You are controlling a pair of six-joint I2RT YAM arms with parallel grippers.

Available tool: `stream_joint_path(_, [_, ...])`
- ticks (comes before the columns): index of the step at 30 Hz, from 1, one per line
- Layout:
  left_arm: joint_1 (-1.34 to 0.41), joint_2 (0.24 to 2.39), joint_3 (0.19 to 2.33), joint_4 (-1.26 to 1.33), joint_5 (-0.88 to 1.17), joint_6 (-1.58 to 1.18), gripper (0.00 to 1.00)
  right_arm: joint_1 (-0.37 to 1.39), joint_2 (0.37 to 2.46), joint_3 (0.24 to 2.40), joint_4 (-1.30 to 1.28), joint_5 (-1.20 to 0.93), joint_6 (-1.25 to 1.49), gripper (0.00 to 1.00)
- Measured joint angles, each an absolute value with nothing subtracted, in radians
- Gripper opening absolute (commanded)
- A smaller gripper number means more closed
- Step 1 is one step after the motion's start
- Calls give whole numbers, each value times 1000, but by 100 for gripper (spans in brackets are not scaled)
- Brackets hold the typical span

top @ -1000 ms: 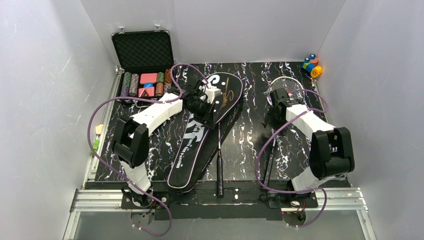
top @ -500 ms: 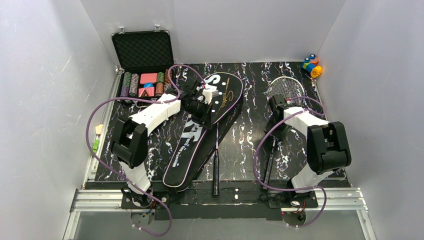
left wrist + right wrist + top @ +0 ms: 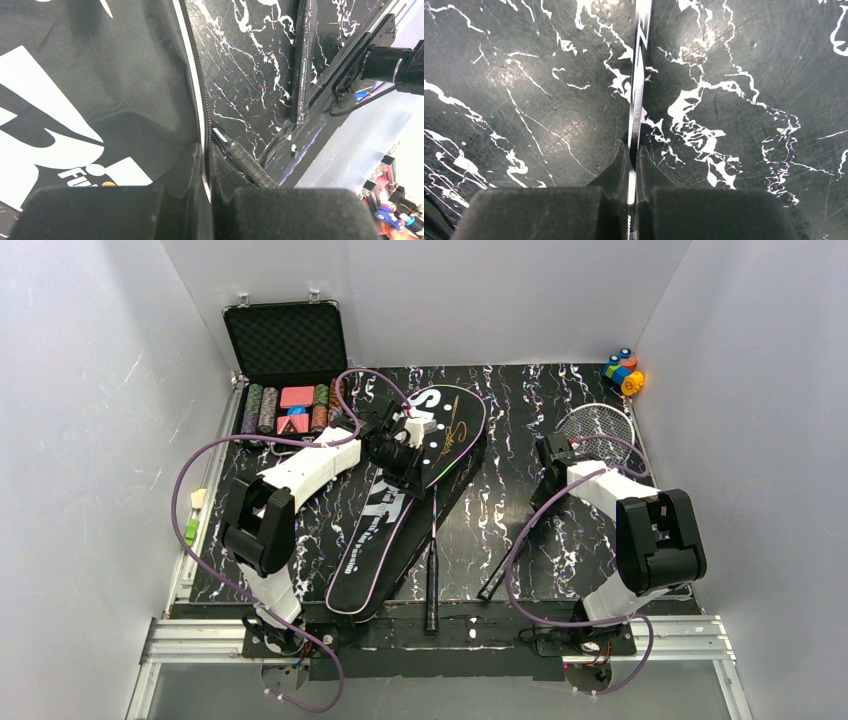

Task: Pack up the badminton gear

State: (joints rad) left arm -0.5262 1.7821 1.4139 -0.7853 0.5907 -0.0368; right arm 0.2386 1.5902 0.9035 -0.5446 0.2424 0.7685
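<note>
The black racket-shaped bag (image 3: pixel 385 515) lies slantwise across the middle of the mat. My left gripper (image 3: pixel 408 468) is shut on its zipped edge (image 3: pixel 205 135), pinching it between the pads. One silver-framed racket sits inside the bag, with only its shaft and handle (image 3: pixel 431 580) sticking out toward the near edge. The second racket lies on the right with its head (image 3: pixel 597 425) by the right wall and its handle (image 3: pixel 496 585) pointing near-left. My right gripper (image 3: pixel 548 483) is shut on that racket's thin shaft (image 3: pixel 639 75), low over the mat.
An open black case of poker chips (image 3: pixel 285 360) stands at the back left. Colourful toy blocks (image 3: pixel 623 371) sit in the back right corner. Small pale bits (image 3: pixel 195 502) lie on the left rail. White walls close in three sides.
My right gripper has shut on the second racket's shaft. That racket swung: head to the right, handle to the near left. The bag's near end shifted slightly left, still in my left gripper.
</note>
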Motion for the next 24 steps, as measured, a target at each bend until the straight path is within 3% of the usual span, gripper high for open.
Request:
stream_joint_path(6, [-526,1782,1414,-785,591,-37,0,326,1519,833,-521,245,774,1])
stream_joint_path(14, [-526,1782,1414,-786,590,-38,0,581,1335,765,-636,236,810,1])
stream_joint_path(24, [-527,1796,1469,-793,575,-47,0,812,912,722,-935,176,953,1])
